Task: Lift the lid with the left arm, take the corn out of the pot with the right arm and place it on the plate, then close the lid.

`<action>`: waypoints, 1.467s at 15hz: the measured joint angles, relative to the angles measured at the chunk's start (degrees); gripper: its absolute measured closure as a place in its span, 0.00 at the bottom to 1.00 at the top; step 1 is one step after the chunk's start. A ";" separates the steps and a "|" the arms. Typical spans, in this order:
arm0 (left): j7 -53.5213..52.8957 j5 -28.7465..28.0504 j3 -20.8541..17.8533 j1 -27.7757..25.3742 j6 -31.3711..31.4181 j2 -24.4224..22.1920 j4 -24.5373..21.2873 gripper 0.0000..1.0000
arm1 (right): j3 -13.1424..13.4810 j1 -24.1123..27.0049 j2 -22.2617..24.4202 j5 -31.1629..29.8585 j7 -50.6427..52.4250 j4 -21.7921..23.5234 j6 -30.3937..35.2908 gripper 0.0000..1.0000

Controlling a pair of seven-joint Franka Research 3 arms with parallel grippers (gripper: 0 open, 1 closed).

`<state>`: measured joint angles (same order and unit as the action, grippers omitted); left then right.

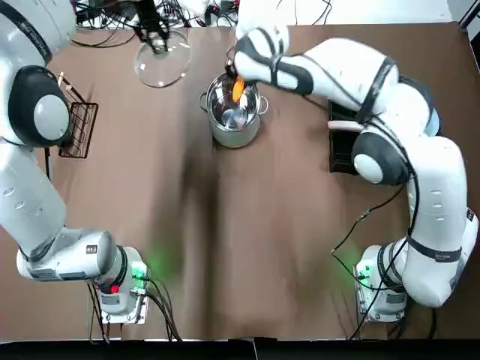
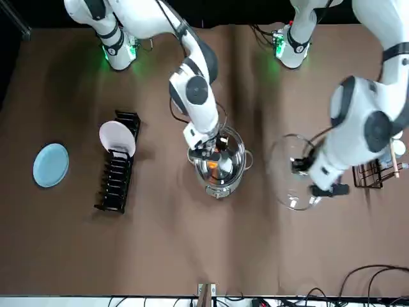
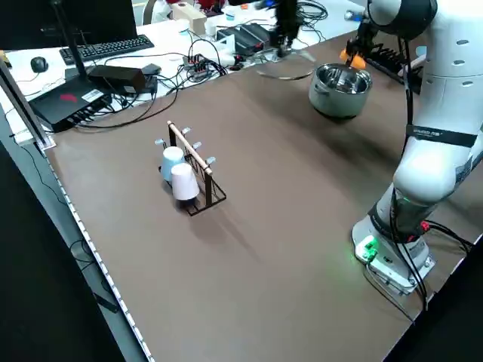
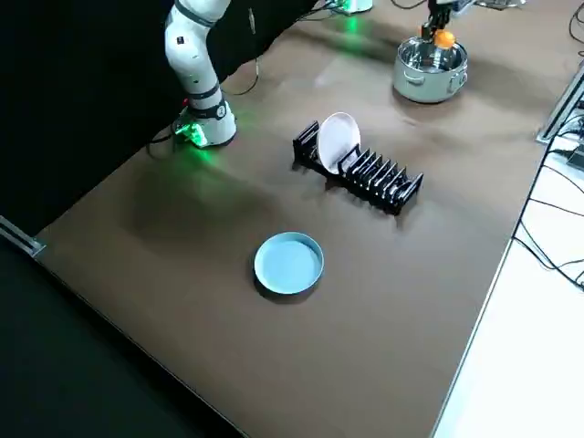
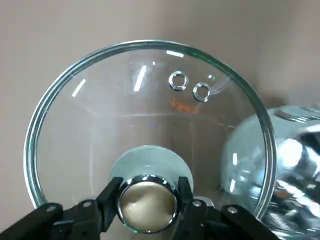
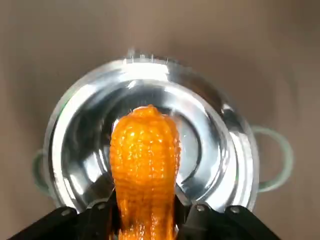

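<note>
My right gripper [image 1: 236,77] is shut on the orange corn [image 6: 145,170] and holds it just above the open steel pot [image 1: 235,111]. The corn [image 2: 222,163] hangs over the pot's mouth [image 2: 220,167]. To the pot's left in the top view, my left gripper [image 1: 157,41] is shut on the knob [image 5: 147,202] of the glass lid [image 1: 161,64], holding it raised off the table. The lid [image 2: 293,173] hangs clear of the pot. The blue plate [image 2: 50,164] lies far off on the right arm's side, beyond the dish rack.
A black dish rack [image 2: 118,167] holding a white plate [image 2: 117,138] stands between pot and blue plate. A wire cup rack [image 1: 75,124] with cups [image 3: 179,175] sits at the left arm's side. Cables [image 1: 112,26] lie at the far table edge.
</note>
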<state>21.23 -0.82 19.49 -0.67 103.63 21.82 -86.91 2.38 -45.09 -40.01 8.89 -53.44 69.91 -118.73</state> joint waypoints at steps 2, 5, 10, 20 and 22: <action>5.98 0.01 2.75 3.21 0.10 -0.01 0.00 0.49 | 0.20 3.02 2.87 0.02 1.48 0.00 2.96 0.60; 10.73 0.01 2.94 9.86 1.58 0.19 -0.14 0.49 | 0.48 9.70 5.31 0.04 5.30 0.15 8.06 0.60; 13.78 -0.06 2.63 15.90 9.46 2.87 -0.34 0.49 | 0.75 24.43 9.63 0.14 19.24 3.28 13.70 0.60; 14.51 -0.75 -5.02 28.35 17.19 8.14 -0.35 0.49 | 1.07 55.99 12.42 -1.41 58.55 16.88 12.04 0.60; 14.74 -0.79 -5.55 29.18 17.24 8.72 -0.35 0.49 | 1.04 58.85 12.42 -3.24 62.44 20.34 9.36 0.60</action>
<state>35.98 -1.61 13.94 28.51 120.87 30.54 -87.25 3.41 13.77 -27.59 5.65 9.00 90.25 -109.38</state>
